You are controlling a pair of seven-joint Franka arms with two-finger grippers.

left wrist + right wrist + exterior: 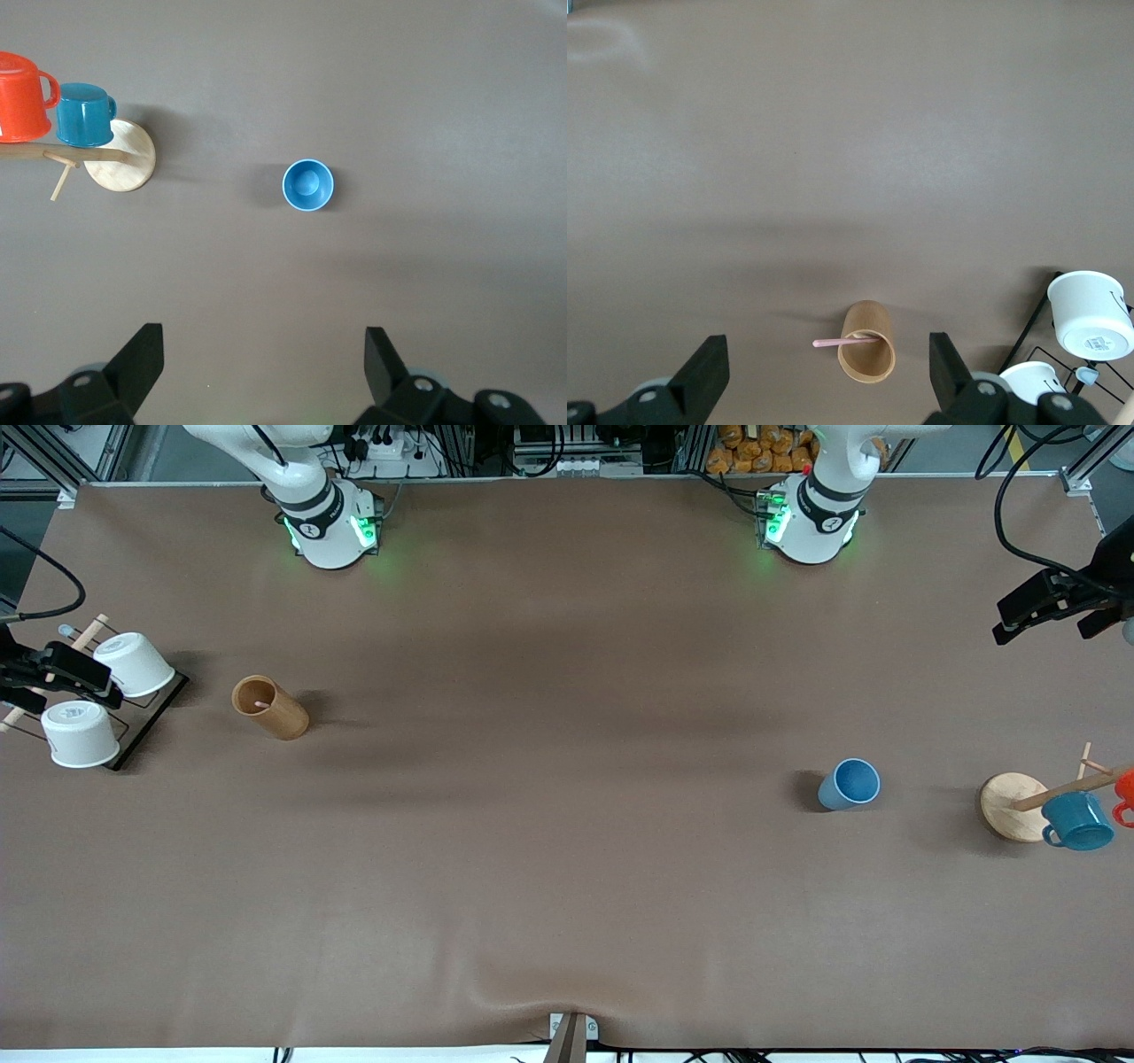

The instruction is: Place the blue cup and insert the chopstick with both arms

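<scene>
**Operator:** Brown wood first, at the right arm's end of the table: the wooden cup (270, 708) stands beside the wire rack (146, 717) with its two white cups (135, 664), and the chopstick (844, 341) leans inside it with its pink end poking over the rim. My right gripper (828, 376) hangs high above that spot, jaws spread wide, nothing between them; in the wrist view the stick sits between the two fingers but well below them.

**Observer:** What worries you there?

**Operator:** The stick is thin and tilted. I judge that if I close off-centre it slips out, or I nudge the wooden cup over.

**Observer:** And toward the left arm's end?

**Operator:** The blue cup (850, 784) stands upright, mouth up, on bare table (567, 850), near the mug tree (1014, 806) but apart from it. The teal mug (1077, 821) and an orange one (22, 96) hang there. My left gripper (263, 372) is also high, jaws parted and empty; the cup lies ahead of the fingers, not between them.

**Observer:** Risk?

**Operator:** A descent without first centring would likely clip the rim and tip the cup.
</scene>
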